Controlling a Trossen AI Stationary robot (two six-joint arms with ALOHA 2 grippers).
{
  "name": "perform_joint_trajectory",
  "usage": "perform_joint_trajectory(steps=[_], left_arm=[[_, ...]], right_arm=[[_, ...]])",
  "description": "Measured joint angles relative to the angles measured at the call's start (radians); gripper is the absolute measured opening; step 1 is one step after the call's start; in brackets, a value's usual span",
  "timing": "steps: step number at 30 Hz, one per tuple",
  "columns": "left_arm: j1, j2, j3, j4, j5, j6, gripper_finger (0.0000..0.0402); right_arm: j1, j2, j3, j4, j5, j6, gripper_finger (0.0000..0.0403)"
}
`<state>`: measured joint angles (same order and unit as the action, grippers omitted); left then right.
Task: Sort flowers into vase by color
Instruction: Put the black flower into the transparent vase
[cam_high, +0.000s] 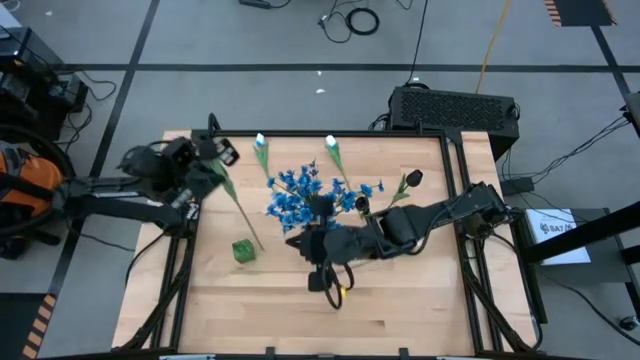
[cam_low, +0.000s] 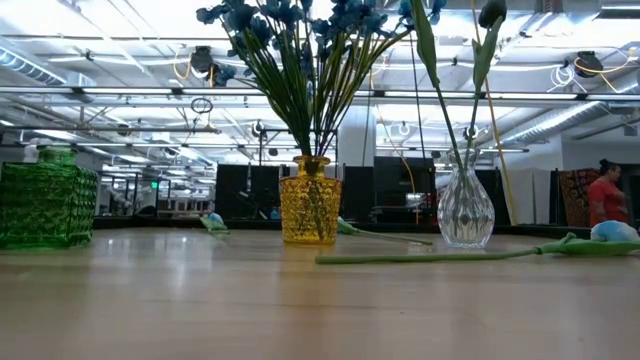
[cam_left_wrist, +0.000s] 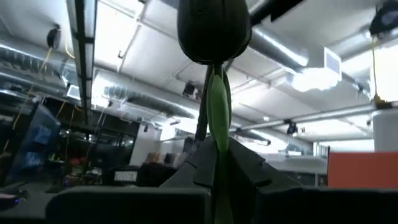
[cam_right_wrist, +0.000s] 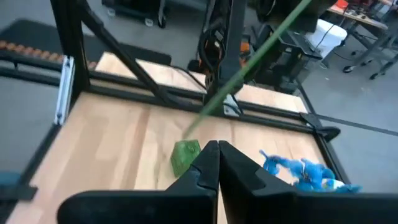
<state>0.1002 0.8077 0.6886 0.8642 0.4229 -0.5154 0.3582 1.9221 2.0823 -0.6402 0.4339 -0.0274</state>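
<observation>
My left gripper, at the table's far left, is shut on a dark-budded flower. Its bud stands past the fingertips, and its long green stem slants down toward the green vase. My right gripper hangs shut and empty high over the table's middle, near the blue flowers. These stand in the yellow vase. A clear vase holds another dark bud. Three white tulips lie flat on the table. My left gripper pinches the flower's stem between its two fingers, a short way below the bud, where a green leaf lies along it. The fingers slant upward, and the stem runs up between them. The long lower part of the stem hangs slanting toward the table's near side.
The green vase stands alone at the near left. One white tulip lies with its stem across the table in front of the clear vase. Bare wood lies along the near edge. A black frame borders the table.
</observation>
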Motion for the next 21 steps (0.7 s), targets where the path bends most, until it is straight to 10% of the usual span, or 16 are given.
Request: perform_joint_trajectory(steps=[8,21], left_arm=[[-0.188,0.144,0.089,-0.048,-0.078,0.253,0.0024],[-0.374,0.229,0.112,-0.047,-0.295,0.594,0.0024]], right_arm=[[-0.033,-0.003,0.000,0.068,-0.073,0.041,0.0016],[-0.016,-0.038,0.000,0.121,-0.076,0.042,0.0180]])
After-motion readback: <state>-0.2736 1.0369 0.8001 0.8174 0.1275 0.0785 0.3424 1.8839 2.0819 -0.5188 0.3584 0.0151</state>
